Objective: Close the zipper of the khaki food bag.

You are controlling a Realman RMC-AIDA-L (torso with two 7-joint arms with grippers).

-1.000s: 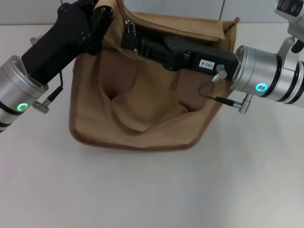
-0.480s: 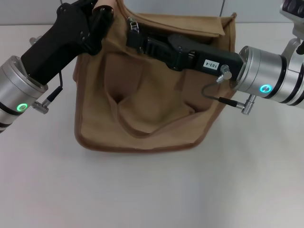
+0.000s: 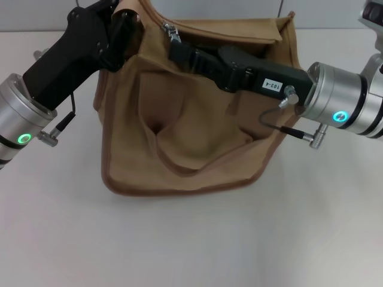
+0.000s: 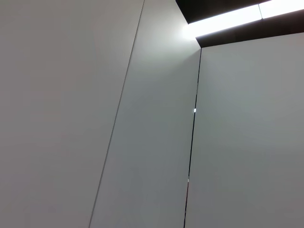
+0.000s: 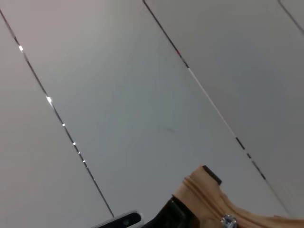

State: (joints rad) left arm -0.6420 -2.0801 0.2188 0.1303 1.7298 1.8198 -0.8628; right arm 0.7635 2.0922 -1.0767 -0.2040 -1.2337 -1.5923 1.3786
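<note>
The khaki food bag (image 3: 191,143) stands on the white table, its top open and its front sagging. The zipper's silver slider (image 3: 172,31) sits near the bag's far left top corner. My left gripper (image 3: 127,18) is shut on the bag's top left end and holds it up. My right gripper (image 3: 175,48) reaches across the bag's top from the right and is shut on the pull tab just below the slider. In the right wrist view a tan edge of the bag (image 5: 199,187) and a silver bit of the slider (image 5: 228,221) show.
The white table (image 3: 191,239) stretches in front of and beside the bag. A grey wall rises behind it. The left wrist view shows only wall panels (image 4: 142,142) and a ceiling light.
My right arm has drawn back to the right, and the slider has shifted right with it. The bag's base slid a little right. The left gripper has stayed in place.
</note>
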